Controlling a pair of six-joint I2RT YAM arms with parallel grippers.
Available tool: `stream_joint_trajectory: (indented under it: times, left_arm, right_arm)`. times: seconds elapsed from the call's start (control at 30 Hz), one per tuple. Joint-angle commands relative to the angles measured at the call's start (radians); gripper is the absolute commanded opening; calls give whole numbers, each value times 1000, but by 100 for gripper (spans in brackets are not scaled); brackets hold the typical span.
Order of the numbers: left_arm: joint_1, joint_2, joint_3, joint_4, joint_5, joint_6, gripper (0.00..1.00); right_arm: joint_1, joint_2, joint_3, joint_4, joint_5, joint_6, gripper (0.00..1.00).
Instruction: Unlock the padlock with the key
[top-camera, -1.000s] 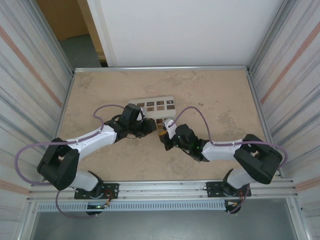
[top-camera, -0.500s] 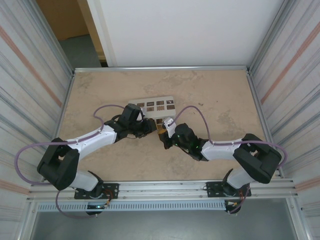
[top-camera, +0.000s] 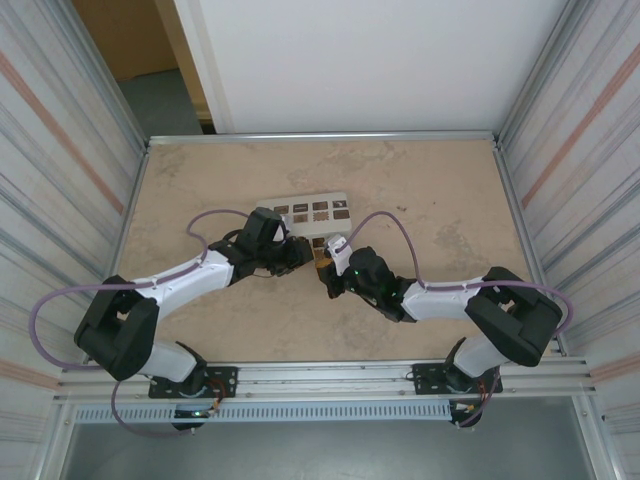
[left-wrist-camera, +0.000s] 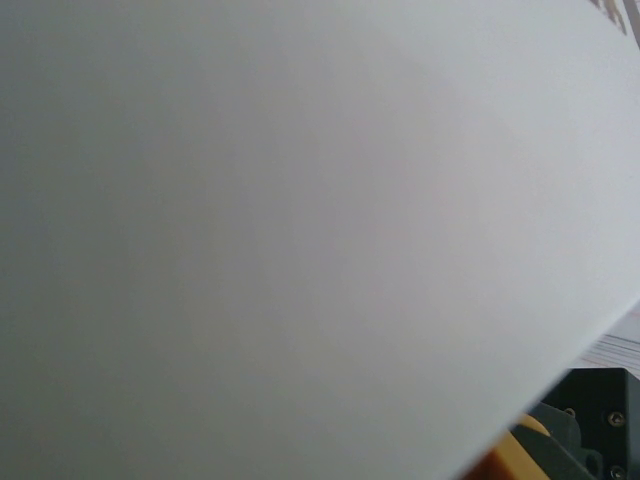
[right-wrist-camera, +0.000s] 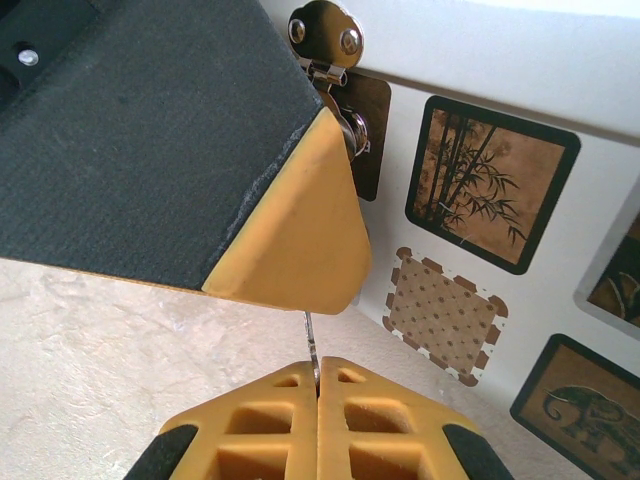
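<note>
Right wrist view: closest to the lens, the right tool (right-wrist-camera: 318, 385) has its two yellow fingertips pressed together on the key (right-wrist-camera: 311, 340). The key is a thin silvery sliver standing up out of the seam between them. Just above the key's end sits a yellow finger (right-wrist-camera: 300, 240) of the left tool (top-camera: 302, 253), black behind its tip. Whether key and finger touch I cannot tell. Under them lies the mottled beige counter (right-wrist-camera: 100, 340). Behind the finger a shiny latch (right-wrist-camera: 326, 32) is fixed to the white box (right-wrist-camera: 480, 50), whose face carries square brown pictures. Whether the left tool's fingers are apart or together I cannot tell.

Left wrist view: a blurred white surface lies close, with a bit of yellow at the lower right corner.

Top external view: both tools meet at mid-counter, just beside the box's near edge, with the arms bent inward.
</note>
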Motion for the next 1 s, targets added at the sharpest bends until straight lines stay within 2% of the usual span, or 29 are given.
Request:
stream_joint_trajectory:
  times: [0.0, 0.97]
  left_arm:
    - [-9, -54, -7, 18, 15, -13, 14]
    - [-8, -55, -9, 10, 12, -9, 14]
  right_arm:
    - [-8, 0, -1, -9, 23, -20, 0]
    - [-12, -5, 14, 5, 7, -26, 0]
